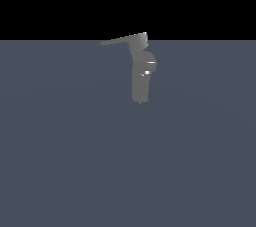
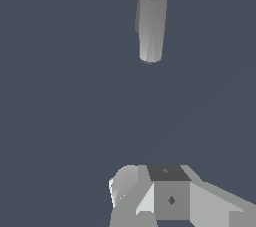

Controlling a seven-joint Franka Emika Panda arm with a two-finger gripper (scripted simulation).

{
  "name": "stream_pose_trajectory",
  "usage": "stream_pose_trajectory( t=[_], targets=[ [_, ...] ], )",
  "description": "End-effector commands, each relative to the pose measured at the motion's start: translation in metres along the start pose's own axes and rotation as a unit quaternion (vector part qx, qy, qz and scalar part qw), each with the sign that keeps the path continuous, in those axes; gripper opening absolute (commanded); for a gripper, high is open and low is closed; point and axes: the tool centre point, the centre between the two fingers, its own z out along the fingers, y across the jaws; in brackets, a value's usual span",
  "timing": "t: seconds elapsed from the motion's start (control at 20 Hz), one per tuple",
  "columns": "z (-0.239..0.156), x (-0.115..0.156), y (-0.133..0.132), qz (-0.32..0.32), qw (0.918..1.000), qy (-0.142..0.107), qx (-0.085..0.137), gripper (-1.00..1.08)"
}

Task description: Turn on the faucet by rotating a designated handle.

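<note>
The faucet [image 1: 141,78] is a small grey upright column with a rounded bulge and a bright glint, standing on the dark floor in the middle of the exterior view. The handle [image 1: 120,40], a thin flat grey lever, sticks out of its blocky top toward the exterior view's left. The wrist view shows the faucet's column [image 2: 151,21] some way from my gripper [image 2: 150,191]; the handle is out of sight there. Only the gripper's white and grey finger parts show, apart from the faucet, and their gap is not readable. The gripper does not show in the exterior view.
A flat dark blue-grey floor [image 1: 60,161] spreads around the faucet, with a black background above it. Nothing else shows.
</note>
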Motion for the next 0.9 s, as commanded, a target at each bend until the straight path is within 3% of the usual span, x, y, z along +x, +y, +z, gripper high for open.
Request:
stream_pose_trajectory(
  t=[0.0,0.45,0.85],
  targets=[
    [0.000,0.000,0.000,0.000,1.0000,0.000,0.000,-1.00],
    [0.008,0.000,-0.012,-0.003,0.9998,-0.021,0.006,-1.00],
    [0.007,0.005,-0.013,0.006,0.9997,-0.022,0.007,-1.00]
  ],
)
